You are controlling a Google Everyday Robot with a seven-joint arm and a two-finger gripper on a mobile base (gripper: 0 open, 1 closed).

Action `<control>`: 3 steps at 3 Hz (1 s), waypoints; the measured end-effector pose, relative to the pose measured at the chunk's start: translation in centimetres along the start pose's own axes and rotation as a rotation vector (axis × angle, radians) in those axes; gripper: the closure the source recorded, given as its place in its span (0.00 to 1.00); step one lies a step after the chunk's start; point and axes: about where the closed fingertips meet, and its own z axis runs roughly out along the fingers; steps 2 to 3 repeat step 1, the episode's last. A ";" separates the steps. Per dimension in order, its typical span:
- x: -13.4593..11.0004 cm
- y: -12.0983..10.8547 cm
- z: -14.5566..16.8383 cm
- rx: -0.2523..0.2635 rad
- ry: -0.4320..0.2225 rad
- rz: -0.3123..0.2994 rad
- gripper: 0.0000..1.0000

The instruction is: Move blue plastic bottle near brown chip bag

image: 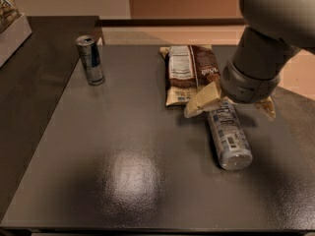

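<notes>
The blue plastic bottle point(229, 135) lies on its side on the dark table point(123, 146), its far end under my gripper. It lies just right of and in front of the brown chip bag point(189, 72), which lies flat with its white nutrition panel up. My gripper point(234, 104) hangs just above the bottle's far end. Its cream fingers point(203, 99) are spread wide to either side of the bottle and hold nothing. The bottle's cap is hidden by the wrist.
A slim blue-silver can point(90, 60) stands upright at the table's far left. A pale box point(11, 31) sits on the dark counter at the left edge. The table's right edge is close beyond the bottle.
</notes>
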 end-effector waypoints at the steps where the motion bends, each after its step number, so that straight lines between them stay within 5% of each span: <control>1: 0.0 0.0 0.0 0.000 0.000 0.000 0.00; 3: 0.0 0.0 0.0 0.000 0.000 0.000 0.00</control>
